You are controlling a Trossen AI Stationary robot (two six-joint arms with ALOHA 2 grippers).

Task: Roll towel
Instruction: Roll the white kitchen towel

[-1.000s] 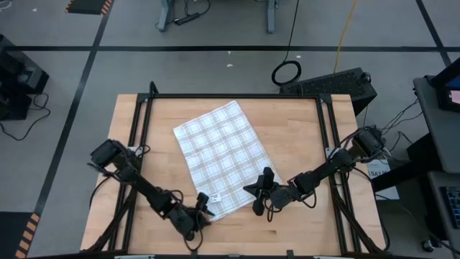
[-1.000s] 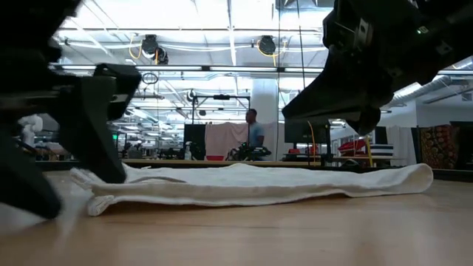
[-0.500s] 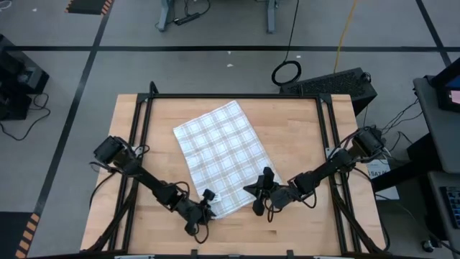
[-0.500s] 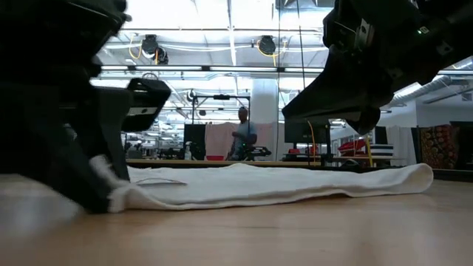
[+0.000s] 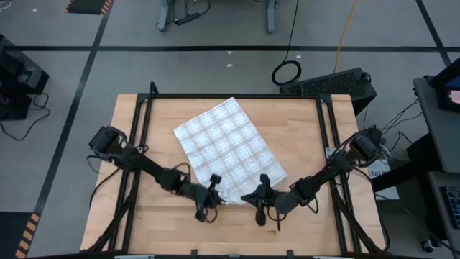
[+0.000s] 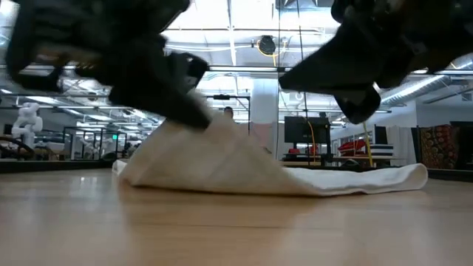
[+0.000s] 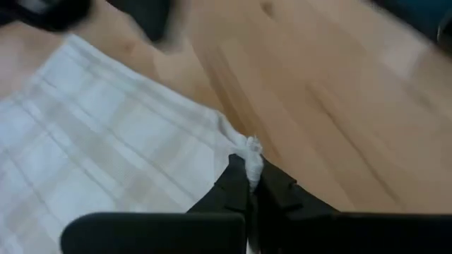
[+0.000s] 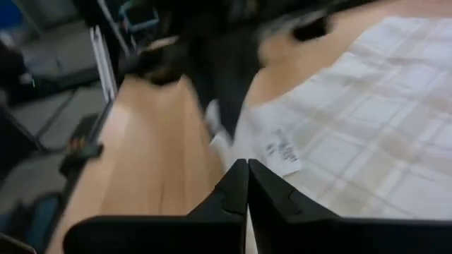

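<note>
Your towel lies askew on the bench, one corner near the far rail, the near edge bunched between the two pincers. You have bare wood on both sides of it and along the near side, all inside the black frame that runs round the bench top.

Your left pincer has its fingers pressed together on the towel's near corner; the wrist view shows a white twist of cloth caught between the tips, and the low view shows that end raised off the wood into a slope. Your right pincer sits just beside it at the same edge, fingers shut with nothing visibly between them.

The small white tag carries dark print, too blurred for you to read.

Beyond the bench you have a black case and a cable loop on the floor.
</note>
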